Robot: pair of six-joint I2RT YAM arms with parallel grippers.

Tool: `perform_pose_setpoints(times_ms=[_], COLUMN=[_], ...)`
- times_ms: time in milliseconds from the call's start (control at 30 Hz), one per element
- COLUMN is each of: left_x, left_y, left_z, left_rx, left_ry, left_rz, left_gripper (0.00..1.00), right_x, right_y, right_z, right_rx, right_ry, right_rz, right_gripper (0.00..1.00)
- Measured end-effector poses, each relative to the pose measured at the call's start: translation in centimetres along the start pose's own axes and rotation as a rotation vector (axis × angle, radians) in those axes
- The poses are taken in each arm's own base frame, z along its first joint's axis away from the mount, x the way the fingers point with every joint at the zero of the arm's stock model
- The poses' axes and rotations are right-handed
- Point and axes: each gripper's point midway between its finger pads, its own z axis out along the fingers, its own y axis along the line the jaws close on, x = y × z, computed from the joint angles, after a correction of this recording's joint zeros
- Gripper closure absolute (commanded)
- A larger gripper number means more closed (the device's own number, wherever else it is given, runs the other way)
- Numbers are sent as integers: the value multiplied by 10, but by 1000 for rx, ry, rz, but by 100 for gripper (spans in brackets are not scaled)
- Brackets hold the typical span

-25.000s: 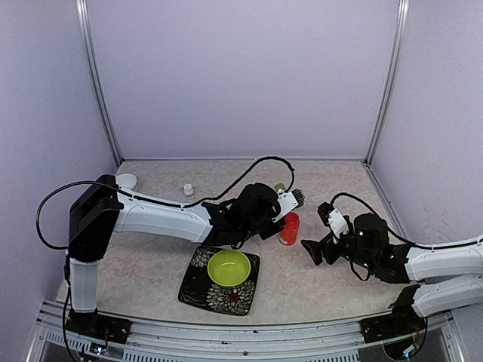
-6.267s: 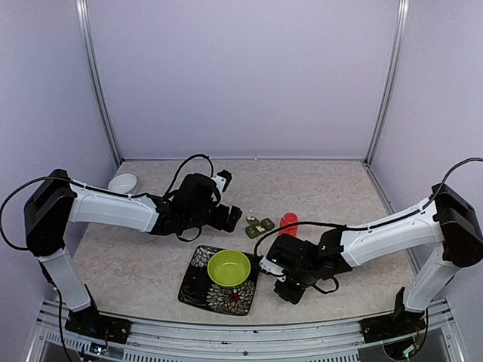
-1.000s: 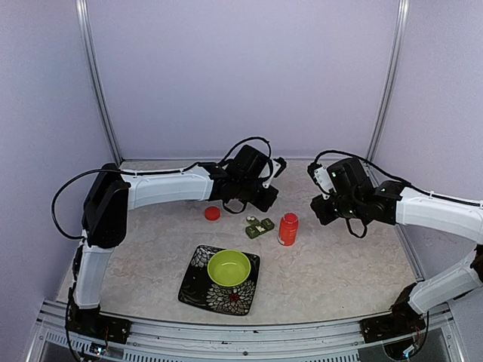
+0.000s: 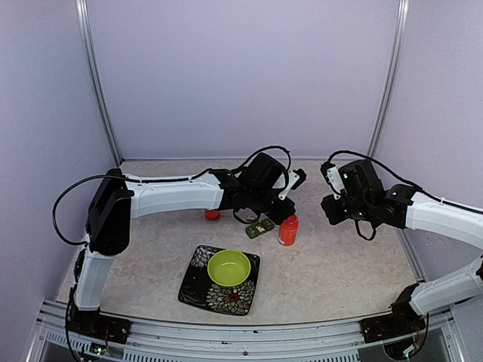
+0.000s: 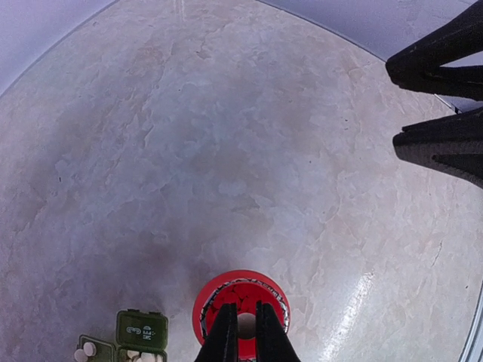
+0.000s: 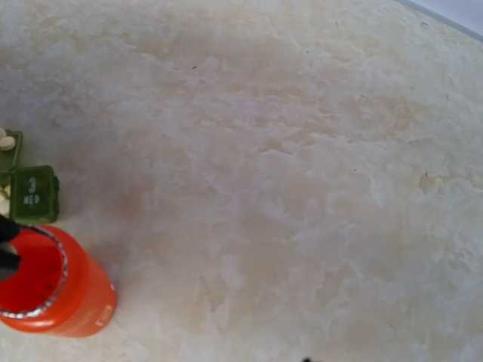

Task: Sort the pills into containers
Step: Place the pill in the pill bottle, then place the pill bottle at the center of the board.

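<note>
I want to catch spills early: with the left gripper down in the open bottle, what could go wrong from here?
1. The left gripper has its tips in the mouth of the uncapped bottle, which stands free; a sideways pull could tip it.
2. The pill seemingly pinched between the tips is tiny and could slip out on the way.
3. The pillbox lies open beside the bottle; a bump could scatter its pills.
</note>
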Motion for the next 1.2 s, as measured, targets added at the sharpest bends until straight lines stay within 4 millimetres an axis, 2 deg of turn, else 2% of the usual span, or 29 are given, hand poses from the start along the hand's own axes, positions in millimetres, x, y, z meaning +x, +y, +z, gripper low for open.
perform_pose_setpoints(times_ms=[167, 400, 500, 600, 633, 733, 833, 900, 1000, 1100, 1200], left_x=[3, 3, 4, 20, 25, 46, 64, 74, 84, 87, 86], left_y=[0, 1, 8, 26, 36, 82, 125, 142, 144, 135, 130], left_z=[1, 1, 1, -6, -9, -24, -36, -38, -37, -34, -33], left_rx=[-1, -5, -19, -20, -22, -45, -68, -72, -51, -19, -1], left_ry=[11, 11, 5, 12, 15, 6, -19, -29, -31, -40, -52], left_rz=[-1, -1, -21, -87, -115, -245, -362, -417, -459, -480, -488], left_gripper=[73, 68, 67, 64, 62, 60, 52, 45, 35, 29, 26], right_x=[0, 0, 0, 0, -1, -7, -13, -17, -15, -6, 7], right_y=[-2, -4, -1, 10, 15, 28, 49, 69, 110, 138, 148], right_z=[0, 1, 1, 0, -1, -6, -15, -21, -25, -13, 3], right_rx=[5, 8, -10, -76, -103, -181, -274, -343, -453, -486, -463], right_ry=[1, 1, 3, 3, -2, -36, -77, -102, -110, -76, -30], right_rz=[3, 5, 2, -13, -19, -33, -64, -97, -173, -224, -241], right_gripper=[65, 66, 67, 67, 67, 67, 66, 66, 60, 50, 43])
